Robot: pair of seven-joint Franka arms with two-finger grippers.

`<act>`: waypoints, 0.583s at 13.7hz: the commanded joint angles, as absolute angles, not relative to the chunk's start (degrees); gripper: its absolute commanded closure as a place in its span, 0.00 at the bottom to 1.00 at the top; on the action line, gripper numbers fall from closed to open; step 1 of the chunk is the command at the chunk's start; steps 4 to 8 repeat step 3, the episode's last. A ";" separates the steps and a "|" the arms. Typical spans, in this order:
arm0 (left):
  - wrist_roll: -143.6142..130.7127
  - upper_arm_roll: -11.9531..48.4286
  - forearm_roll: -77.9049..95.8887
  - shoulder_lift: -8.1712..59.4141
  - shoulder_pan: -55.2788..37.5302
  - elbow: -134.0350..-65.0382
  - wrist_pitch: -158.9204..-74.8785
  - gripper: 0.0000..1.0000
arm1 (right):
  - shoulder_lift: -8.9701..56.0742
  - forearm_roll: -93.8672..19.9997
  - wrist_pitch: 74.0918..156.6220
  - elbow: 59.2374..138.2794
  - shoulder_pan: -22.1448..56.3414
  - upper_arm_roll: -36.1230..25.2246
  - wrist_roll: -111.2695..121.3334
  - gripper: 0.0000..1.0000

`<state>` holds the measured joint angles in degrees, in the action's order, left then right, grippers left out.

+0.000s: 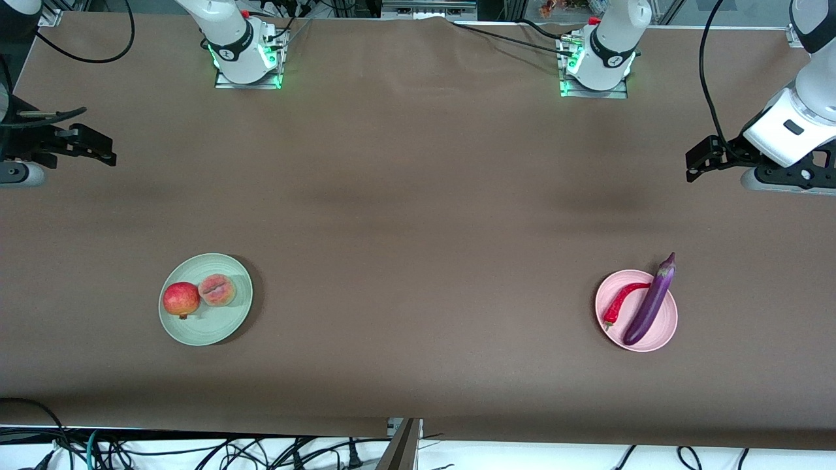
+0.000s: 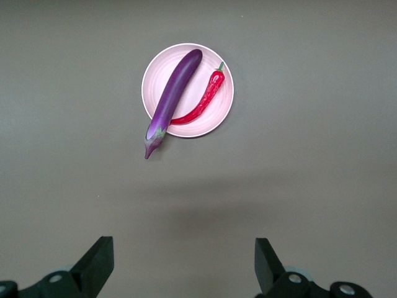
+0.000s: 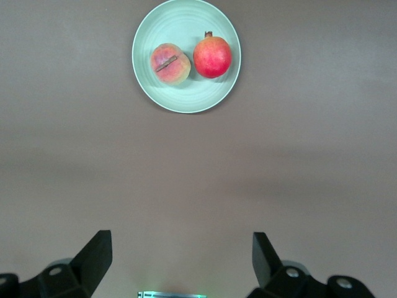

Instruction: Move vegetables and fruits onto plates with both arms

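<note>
Brown table (image 1: 418, 196), plated eggplant (image 1: 650, 301) well apart from left fingers (image 2: 99, 264)

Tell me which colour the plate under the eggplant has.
Pale pink; the plate under the eggplant shows best in the left wrist view.

Bare brown table (image 1: 418, 196) between green plate (image 1: 222, 326) and pink plate (image 1: 663, 333), wide passage, fruit and vegetables crowding both plates, both grippers parked at table ends.
</note>
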<state>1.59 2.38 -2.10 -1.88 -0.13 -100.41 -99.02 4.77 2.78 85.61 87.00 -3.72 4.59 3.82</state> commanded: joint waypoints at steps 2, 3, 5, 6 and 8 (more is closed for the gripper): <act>2.28 2.55 -2.72 -2.37 -0.09 -100.46 -98.44 0.00 | 5.53 2.02 85.34 85.70 -4.75 5.45 3.69 0.00; 2.20 2.55 -2.81 -2.37 -0.09 -100.46 -98.44 0.00 | 5.62 2.11 85.43 85.61 -4.75 5.45 3.69 0.00; 2.20 2.55 -2.81 -2.37 -0.09 -100.46 -98.44 0.00 | 5.62 2.11 85.43 85.61 -4.75 5.45 3.69 0.00; 2.20 2.55 -2.81 -2.37 -0.09 -100.46 -98.44 0.00 | 5.62 2.11 85.43 85.61 -4.75 5.45 3.69 0.00; 2.20 2.55 -2.81 -2.37 -0.09 -100.46 -98.44 0.00 | 5.62 2.11 85.43 85.61 -4.75 5.45 3.69 0.00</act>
